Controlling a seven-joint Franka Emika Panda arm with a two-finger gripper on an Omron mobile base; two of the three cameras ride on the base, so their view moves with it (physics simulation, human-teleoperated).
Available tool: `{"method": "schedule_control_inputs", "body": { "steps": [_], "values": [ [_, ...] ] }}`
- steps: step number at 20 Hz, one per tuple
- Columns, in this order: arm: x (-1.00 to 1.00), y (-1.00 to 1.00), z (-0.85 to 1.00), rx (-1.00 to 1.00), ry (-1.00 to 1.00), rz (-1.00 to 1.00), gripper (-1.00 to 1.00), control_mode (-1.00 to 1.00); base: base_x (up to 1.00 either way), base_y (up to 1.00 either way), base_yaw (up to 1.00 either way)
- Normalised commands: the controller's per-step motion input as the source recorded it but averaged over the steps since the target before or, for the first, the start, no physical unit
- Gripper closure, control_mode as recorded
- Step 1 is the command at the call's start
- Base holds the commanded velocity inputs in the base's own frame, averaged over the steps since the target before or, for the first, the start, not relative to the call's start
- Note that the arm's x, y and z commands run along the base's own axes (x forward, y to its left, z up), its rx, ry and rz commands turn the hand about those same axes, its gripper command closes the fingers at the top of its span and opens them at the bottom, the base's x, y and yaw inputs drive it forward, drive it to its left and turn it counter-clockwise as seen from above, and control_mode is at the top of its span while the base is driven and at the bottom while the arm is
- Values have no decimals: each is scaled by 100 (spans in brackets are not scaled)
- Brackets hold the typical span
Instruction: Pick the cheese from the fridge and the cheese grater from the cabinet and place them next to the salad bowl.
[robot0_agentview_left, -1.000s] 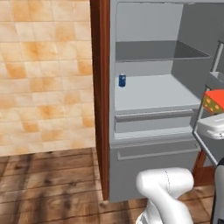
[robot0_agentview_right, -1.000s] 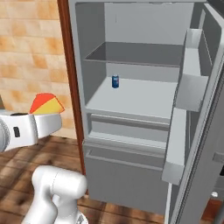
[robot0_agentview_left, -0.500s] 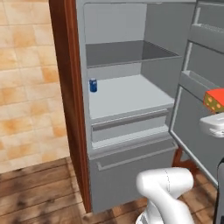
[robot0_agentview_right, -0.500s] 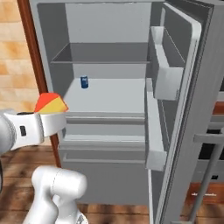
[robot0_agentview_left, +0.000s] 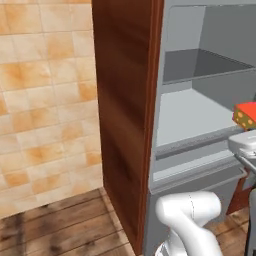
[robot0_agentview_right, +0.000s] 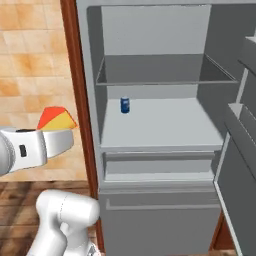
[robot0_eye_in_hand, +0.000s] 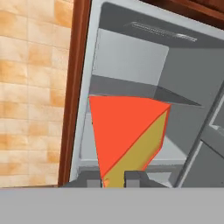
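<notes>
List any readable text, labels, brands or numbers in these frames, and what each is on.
None can be read.
The small blue can on the fridge shelf has a pale band, too small and blurred to read.
The cheese in the gripper carries no print.

A kitchen is shown: an open fridge (robot0_agentview_right: 160, 135) is framed by a wood panel (robot0_agentview_left: 127, 115), tiled wall (robot0_agentview_left: 45, 100) and plank floor (robot0_agentview_left: 60, 225).

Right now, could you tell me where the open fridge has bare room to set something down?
The fridge's middle shelf is bare right of the small blue can, through to the right wall. The upper shelf looks bare too. Only the can's back-left corner is taken.
</notes>
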Motion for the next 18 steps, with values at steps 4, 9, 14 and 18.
{"method": "schedule_control_inputs", "body": {
  "steps": [4, 9, 14, 18],
  "values": [
    [0, 0, 0, 0, 0, 0, 100, 100, -43, 77, -19],
    [0, 0, 0, 0, 0, 0, 100, 100, -64, 43, -80],
    [0, 0, 0, 0, 0, 0, 100, 100, -31, 14, -93],
    [0, 0, 0, 0, 0, 0, 100, 100, -27, 16, -93]
  ]
}}
